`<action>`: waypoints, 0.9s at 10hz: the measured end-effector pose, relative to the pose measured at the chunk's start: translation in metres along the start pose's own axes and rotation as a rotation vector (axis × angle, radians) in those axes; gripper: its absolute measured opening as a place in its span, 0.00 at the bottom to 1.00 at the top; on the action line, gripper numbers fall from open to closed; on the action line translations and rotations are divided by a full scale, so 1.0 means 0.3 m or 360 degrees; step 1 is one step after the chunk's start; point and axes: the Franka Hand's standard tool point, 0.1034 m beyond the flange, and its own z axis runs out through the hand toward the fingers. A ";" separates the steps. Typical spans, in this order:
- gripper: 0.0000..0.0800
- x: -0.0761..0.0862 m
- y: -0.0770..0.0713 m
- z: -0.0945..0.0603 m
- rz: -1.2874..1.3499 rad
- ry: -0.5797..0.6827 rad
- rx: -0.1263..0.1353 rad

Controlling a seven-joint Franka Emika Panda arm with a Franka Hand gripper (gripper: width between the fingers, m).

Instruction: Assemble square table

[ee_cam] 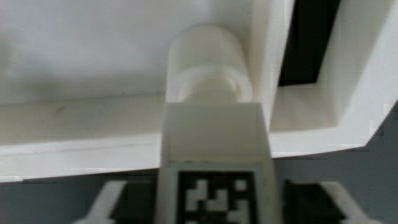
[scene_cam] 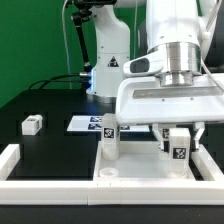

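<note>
Your arm reaches down at a tilt, gripper (scene_cam: 180, 138) clamped on a table leg (scene_cam: 180, 151) bearing a black-and-white tag, at the square tabletop's (scene_cam: 140, 168) 2 o'clock corner. A second tagged leg (scene_cam: 108, 137) stands at its 10 o'clock; a third leg (scene_cam: 32, 124) lies off toward 9 o'clock.

Exterior view shows three tagged white legs: loose leg (scene_cam: 32, 124), upright leg (scene_cam: 109, 137), gripper-side leg (scene_cam: 180, 150). Also one slab (scene_cam: 140, 166), one marker board (scene_cam: 84, 124), one border rail (scene_cam: 10, 160), one arm (scene_cam: 180, 50), one gripper (scene_cam: 179, 140). Wrist view shows one leg, the gripper-side leg (ee_cam: 214, 110), and one slab (ee_cam: 89, 135) corner.
</note>
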 end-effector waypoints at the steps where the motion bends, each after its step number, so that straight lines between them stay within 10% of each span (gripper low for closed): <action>1: 0.60 0.000 0.000 0.000 0.0000 0.0000 0.0000; 4: 0.80 0.000 0.000 0.000 -0.0002 0.0000 0.0000; 9: 0.81 0.000 0.000 0.000 -0.0003 0.0000 0.0000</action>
